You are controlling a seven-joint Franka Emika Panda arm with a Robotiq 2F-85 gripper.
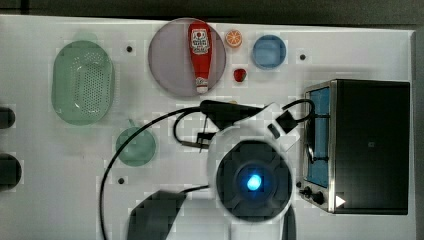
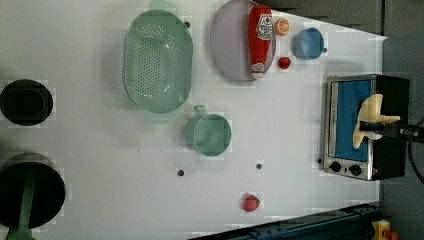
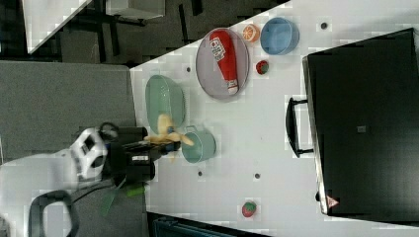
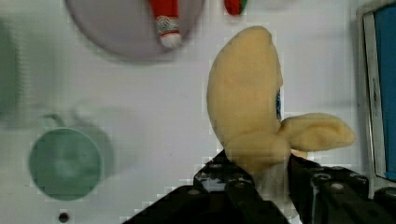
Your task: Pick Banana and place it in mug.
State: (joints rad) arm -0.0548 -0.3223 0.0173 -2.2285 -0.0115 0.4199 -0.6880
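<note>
The pale yellow banana is lifted off the white table, and my gripper is shut on its lower end. In the left view the banana hangs in front of the toaster oven, held by the gripper. The dark teal-green mug stands upright on the table with nothing inside, to the top view's left of my gripper and apart from it. In the right view the banana sits just to the right view's left of the mug. The wrist view also shows the mug.
A pale green colander lies beyond the mug. A grey plate carries a ketchup bottle. Near it are an orange slice, a blue bowl and a strawberry. A toaster oven stands at the top view's right. Another strawberry lies near the table edge.
</note>
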